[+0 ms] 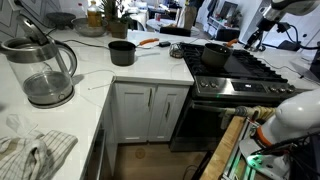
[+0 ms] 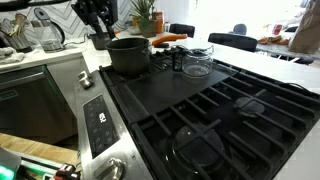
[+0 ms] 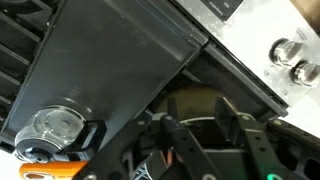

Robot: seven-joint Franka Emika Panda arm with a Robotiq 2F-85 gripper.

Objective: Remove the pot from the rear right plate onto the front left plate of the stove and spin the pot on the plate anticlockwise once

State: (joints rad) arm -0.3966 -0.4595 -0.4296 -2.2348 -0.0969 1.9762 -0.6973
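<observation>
My pincer (image 3: 200, 120) hangs with jaws apart over the black-grated stove (image 2: 170, 95), the pot (image 2: 128, 55) on a corner burner, white table (image 1: 95, 70) alongside.

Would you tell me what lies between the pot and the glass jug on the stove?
Black grate and a smooth black griddle plate show between the pot and the glass jug, in an exterior view.

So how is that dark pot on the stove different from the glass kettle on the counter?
The pot is dark and opaque, while the kettle is clear glass. The pot stands on the stove's black grate, and the kettle stands on the white counter. The pot looks squat and straight-sided, whereas the kettle is rounder with a curved side handle. Both stand upright.
</observation>
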